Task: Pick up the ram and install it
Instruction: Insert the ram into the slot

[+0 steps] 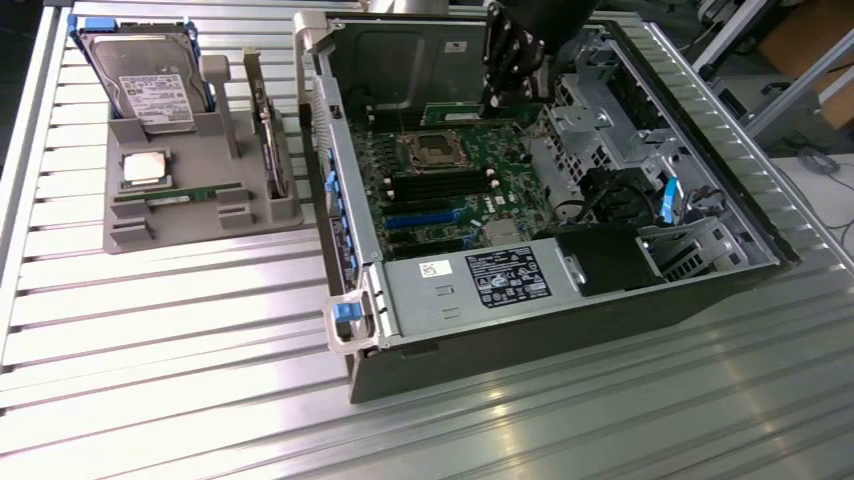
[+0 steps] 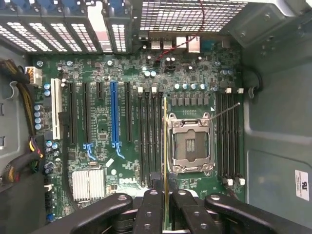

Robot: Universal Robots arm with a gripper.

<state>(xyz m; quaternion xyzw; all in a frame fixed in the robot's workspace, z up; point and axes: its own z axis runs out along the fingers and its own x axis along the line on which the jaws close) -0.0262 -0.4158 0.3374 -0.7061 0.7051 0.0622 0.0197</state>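
Note:
In the wrist view the ram (image 2: 166, 146) runs edge-on as a thin green-gold strip. My gripper (image 2: 166, 195) is shut on it, with black fingers (image 2: 150, 207) on both sides. The stick hangs above the motherboard (image 2: 102, 122), over the black memory slots (image 2: 151, 136) beside the empty CPU socket (image 2: 190, 144). In the exterior view the gripper (image 1: 511, 85) hovers inside the open computer case (image 1: 400, 310), over the far end of the motherboard (image 1: 454, 185). A second ram stick (image 1: 180, 195) lies in the grey holder tray (image 1: 134, 235) on the exterior view's left.
The tray also carries a hard drive (image 1: 154, 85) and a square silver CPU chip (image 1: 144, 168). A power supply (image 1: 487, 280) fills the case's near end. Drive cages and cables (image 1: 627, 200) crowd the exterior view's right. More memory slots (image 2: 229, 136) lie beyond the socket.

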